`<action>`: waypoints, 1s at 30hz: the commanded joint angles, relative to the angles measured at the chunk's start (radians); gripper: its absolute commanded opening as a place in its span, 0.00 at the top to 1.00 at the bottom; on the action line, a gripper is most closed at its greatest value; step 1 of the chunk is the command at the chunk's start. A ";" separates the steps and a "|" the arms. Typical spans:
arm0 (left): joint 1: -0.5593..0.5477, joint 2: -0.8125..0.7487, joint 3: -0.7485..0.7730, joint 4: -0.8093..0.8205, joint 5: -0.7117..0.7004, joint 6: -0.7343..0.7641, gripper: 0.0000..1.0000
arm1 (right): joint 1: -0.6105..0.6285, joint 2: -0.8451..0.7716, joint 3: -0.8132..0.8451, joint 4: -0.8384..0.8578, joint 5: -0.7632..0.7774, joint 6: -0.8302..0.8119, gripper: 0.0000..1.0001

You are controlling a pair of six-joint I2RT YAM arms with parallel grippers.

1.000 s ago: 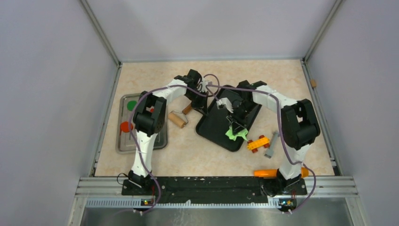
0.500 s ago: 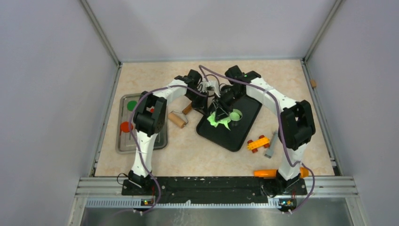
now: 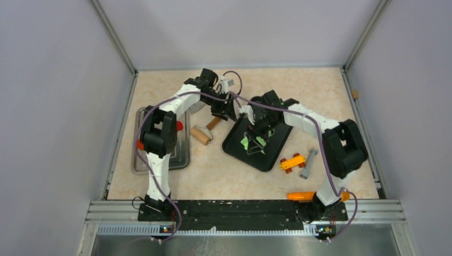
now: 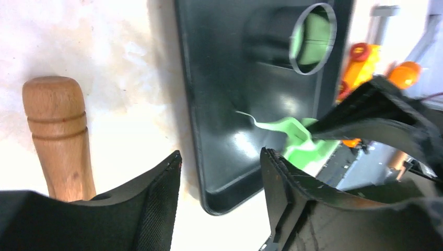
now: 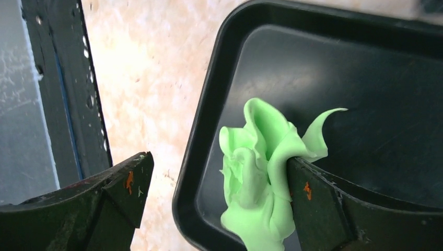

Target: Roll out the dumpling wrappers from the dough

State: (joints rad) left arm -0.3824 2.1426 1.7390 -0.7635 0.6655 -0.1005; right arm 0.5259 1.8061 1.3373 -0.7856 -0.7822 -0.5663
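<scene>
Mid-bench over the black tray [image 5: 365, 78], ragged dough [image 5: 264, 167] clings to the spread right end effector [image 5: 217, 162]; left end effector [image 4: 220, 152] spread, empty. Likely soft, sticky, light; pinch its thick bunched base.

Left pincer [image 4: 219, 157] jaws apart over black tray [image 4: 230, 78]; ring cutter [image 4: 290, 49] around wrapper [image 4: 313, 44], dough [image 4: 292, 137] nearby; rolling pin [image 4: 57, 130] beside tray.
</scene>
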 commanded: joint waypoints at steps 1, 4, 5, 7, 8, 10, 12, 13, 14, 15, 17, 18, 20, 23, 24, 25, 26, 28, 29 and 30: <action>0.030 -0.131 -0.022 0.001 0.171 0.030 0.37 | 0.010 -0.220 -0.167 0.305 -0.018 -0.039 0.03; 0.033 -0.159 -0.069 0.000 0.282 0.041 0.25 | 0.020 -0.246 -0.196 0.360 -0.021 -0.067 0.02; 0.033 -0.172 -0.088 0.019 0.323 0.031 0.10 | 0.022 -0.249 -0.202 0.388 -0.024 -0.055 0.02; 0.034 -0.212 -0.172 0.080 0.412 0.025 0.01 | 0.022 -0.261 -0.224 0.455 -0.062 -0.048 0.02; 0.035 -0.244 -0.229 0.151 0.439 -0.001 0.01 | 0.022 -0.272 -0.248 0.515 -0.075 -0.028 0.02; 0.035 -0.320 -0.353 0.339 0.453 -0.087 0.01 | 0.023 -0.288 -0.299 0.651 -0.074 0.054 0.02; 0.034 -0.374 -0.442 0.516 0.460 -0.169 0.01 | 0.029 -0.277 -0.317 0.710 -0.066 0.105 0.02; 0.034 -0.387 -0.461 0.560 0.460 -0.199 0.01 | 0.034 -0.263 -0.308 0.706 -0.062 0.113 0.02; 0.033 -0.386 -0.459 0.569 0.454 -0.208 0.01 | 0.038 -0.252 -0.299 0.701 -0.060 0.126 0.02; 0.031 -0.380 -0.450 0.558 0.444 -0.204 0.01 | 0.039 -0.242 -0.292 0.705 -0.057 0.139 0.02; 0.027 -0.363 -0.422 0.514 0.413 -0.171 0.01 | 0.043 -0.232 -0.288 0.719 -0.057 0.162 0.02; 0.025 -0.349 -0.409 0.502 0.393 -0.155 0.01 | 0.045 -0.229 -0.285 0.721 -0.055 0.165 0.02; 0.016 -0.325 -0.378 0.481 0.348 -0.134 0.01 | 0.049 -0.225 -0.278 0.722 -0.050 0.174 0.02; -0.004 -0.286 -0.316 0.422 0.269 -0.088 0.01 | 0.052 -0.224 -0.273 0.725 -0.052 0.197 0.01; -0.016 -0.274 -0.299 0.406 0.240 -0.073 0.01 | 0.055 -0.226 -0.274 0.728 -0.052 0.203 0.02; -0.031 -0.262 -0.269 0.379 0.190 -0.055 0.01 | 0.057 -0.230 -0.275 0.729 -0.052 0.206 0.02; -0.037 -0.250 -0.256 0.361 0.166 -0.046 0.01 | 0.060 -0.234 -0.277 0.727 -0.052 0.207 0.02; -0.058 -0.233 -0.229 0.338 0.088 -0.030 0.01 | 0.063 -0.243 -0.279 0.726 -0.046 0.211 0.02; -0.067 -0.225 -0.219 0.322 0.060 -0.018 0.01 | 0.064 -0.247 -0.280 0.726 -0.043 0.215 0.02; -0.072 -0.218 -0.215 0.307 0.033 -0.004 0.01 | 0.064 -0.251 -0.281 0.726 -0.036 0.216 0.02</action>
State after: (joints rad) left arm -0.4252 1.8935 1.4723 -0.3939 0.8558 -0.1761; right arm 0.5705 1.5822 1.0279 -0.1135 -0.8005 -0.3679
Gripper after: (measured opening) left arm 0.989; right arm 0.983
